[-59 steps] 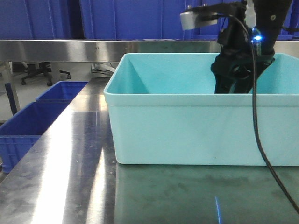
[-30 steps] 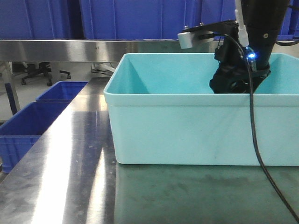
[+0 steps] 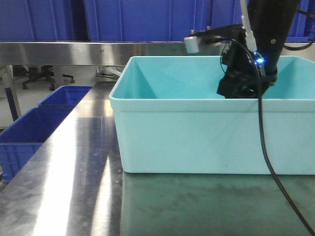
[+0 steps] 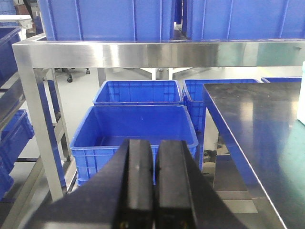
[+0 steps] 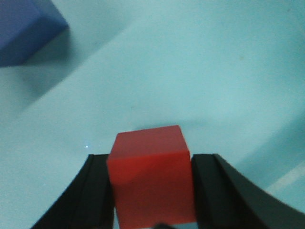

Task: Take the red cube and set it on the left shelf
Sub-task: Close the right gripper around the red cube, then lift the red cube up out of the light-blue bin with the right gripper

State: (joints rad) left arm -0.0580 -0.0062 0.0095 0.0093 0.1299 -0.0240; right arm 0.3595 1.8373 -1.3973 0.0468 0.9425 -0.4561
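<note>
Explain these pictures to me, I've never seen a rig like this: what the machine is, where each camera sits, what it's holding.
It is a robot with two arms, each ending in a two-finger gripper with a camera on the wrist. The front view looks across a steel table at a pale turquoise tub; the right gripper reaches into it. The right wrist view shows its fingers pinching a red cube inside the tub, a blue block behind. The left wrist view shows the left gripper, shut and empty, facing blue bins under the steel rail of the left shelf.
</note>
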